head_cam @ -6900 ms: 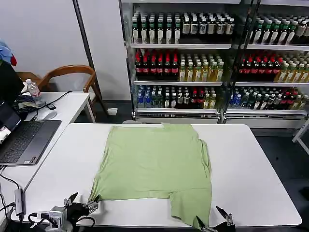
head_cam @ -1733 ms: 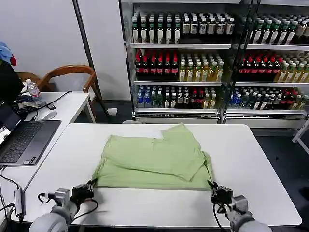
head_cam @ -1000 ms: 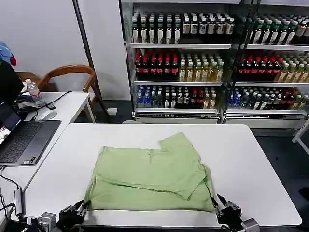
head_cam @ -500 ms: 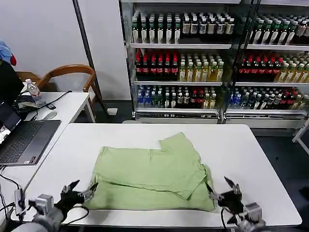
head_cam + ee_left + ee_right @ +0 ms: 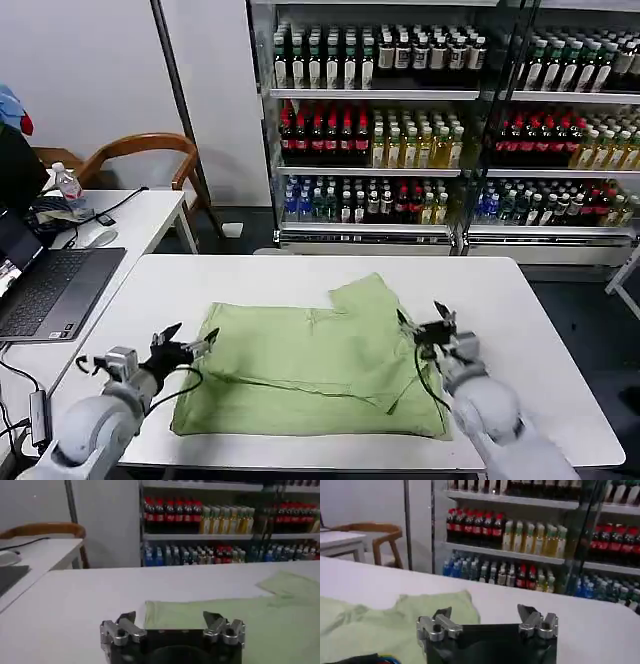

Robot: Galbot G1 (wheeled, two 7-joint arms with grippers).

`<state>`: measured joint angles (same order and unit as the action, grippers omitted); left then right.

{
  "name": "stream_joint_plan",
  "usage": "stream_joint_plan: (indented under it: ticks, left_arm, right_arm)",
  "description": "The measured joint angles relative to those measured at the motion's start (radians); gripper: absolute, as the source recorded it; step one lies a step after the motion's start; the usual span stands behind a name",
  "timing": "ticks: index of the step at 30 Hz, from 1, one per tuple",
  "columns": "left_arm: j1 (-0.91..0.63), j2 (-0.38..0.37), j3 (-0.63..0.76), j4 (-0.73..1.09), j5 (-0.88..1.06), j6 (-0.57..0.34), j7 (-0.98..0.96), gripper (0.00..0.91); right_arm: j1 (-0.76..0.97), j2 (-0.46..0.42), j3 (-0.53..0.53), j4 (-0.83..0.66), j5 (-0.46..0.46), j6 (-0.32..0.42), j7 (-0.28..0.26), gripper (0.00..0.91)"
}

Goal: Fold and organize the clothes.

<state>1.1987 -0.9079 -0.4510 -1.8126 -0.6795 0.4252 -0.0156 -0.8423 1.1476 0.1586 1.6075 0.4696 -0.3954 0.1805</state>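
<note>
The clothes, one light green shirt (image 5: 300, 365), lie folded in half on the white table (image 5: 540, 330), with one sleeve (image 5: 370, 300) sticking out toward the back. My left gripper (image 5: 190, 340) hovers open at the shirt's left edge. My right gripper (image 5: 422, 318) hovers open at its right edge, beside the sleeve. In the left wrist view the open left gripper (image 5: 170, 622) points over the shirt's (image 5: 235, 620) far left corner. In the right wrist view the open right gripper (image 5: 485, 614) hangs above the table next to the shirt (image 5: 375, 625). Nothing is between either pair of fingers.
A side table on the left holds a laptop (image 5: 45, 290), a mouse and a water bottle (image 5: 68, 186), with a wooden chair (image 5: 140, 150) behind it. Glass-fronted drink coolers (image 5: 420, 130) line the back. Bare table surface lies around the shirt.
The shirt's near half has been folded over toward the back. Both grippers, at the table's front edge half a second ago, have moved inward and up to the shirt's left and right edges.
</note>
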Motion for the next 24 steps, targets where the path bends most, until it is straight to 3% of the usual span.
stream_joint_plan:
  ticks: [11, 24]
  left_arm:
    - [-0.203, -0.02, 0.103, 0.207, 0.014, -0.022, 0.038, 0.907]
    - [-0.346, -0.045, 0.192, 0.385, 0.038, -0.046, 0.081, 0.907]
  right_arm:
    - [0.261, 0.132, -0.093, -0.347, 0.035, 0.022, -0.029, 0.907]
    - [0.382, 0.194, -0.13, -0.561, 0.052, 0.044, -0.048, 0.907]
